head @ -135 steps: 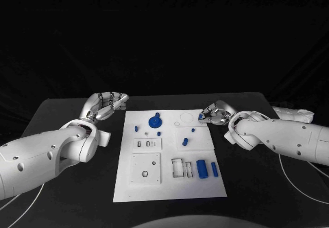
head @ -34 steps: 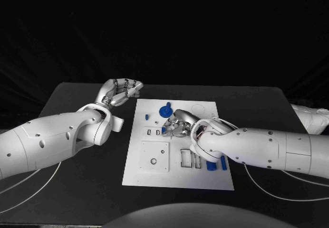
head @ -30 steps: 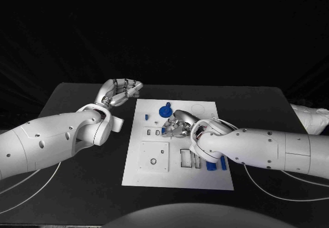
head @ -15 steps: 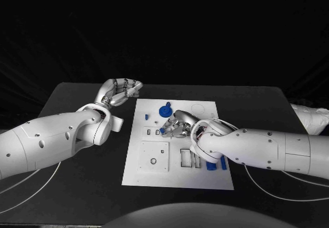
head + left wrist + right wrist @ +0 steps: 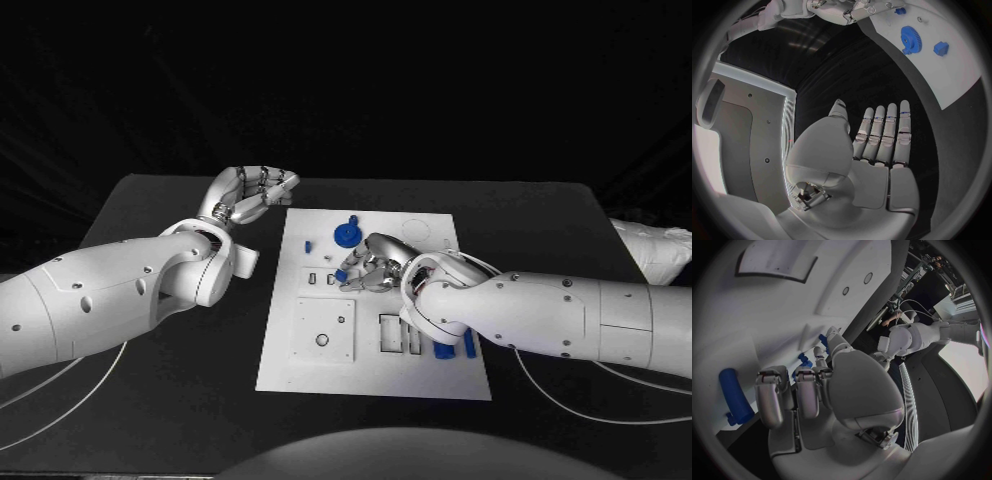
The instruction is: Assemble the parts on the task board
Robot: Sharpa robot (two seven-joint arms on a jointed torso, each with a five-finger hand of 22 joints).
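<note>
R hand (image 5: 369, 268) is down over the middle of the white board (image 5: 325, 375), fingers curled together at a small blue piece (image 5: 342, 275) next to the small slots on the board's left-centre. Looks like a pinch on that piece, but the contact itself is hidden by the fingers, so can't confirm a grasp. R wrist view: hand (image 5: 826, 390) sits close over the board (image 5: 767, 305), fingers bent toward it, small blue bits (image 5: 805, 360) at the fingertips, and a blue cylinder (image 5: 734, 395) lying flat on the board beside the fingers.

L hand (image 5: 253, 190) is off the board, over the black table (image 5: 159, 200) just beside the board's far-left corner. Holds nothing. L wrist view: hand (image 5: 873, 150) is flat, fingers straight and side by side, palm empty.

Parts on board, head view:
- blue gear (image 5: 348, 234) near the far edge, upright peg on it
- small blue peg (image 5: 306, 245) left of the gear, near the board's left edge
- blue cylinder w/ a thinner blue bar next to it, near the right edge, partly hidden behind R forearm (image 5: 577, 320)
- square plate w/ a round hole (image 5: 322, 340) at near-left
- L wrist view also shows the gear (image 5: 910, 38) and a small blue block (image 5: 941, 48) close together on the board (image 5: 954, 75)
</note>
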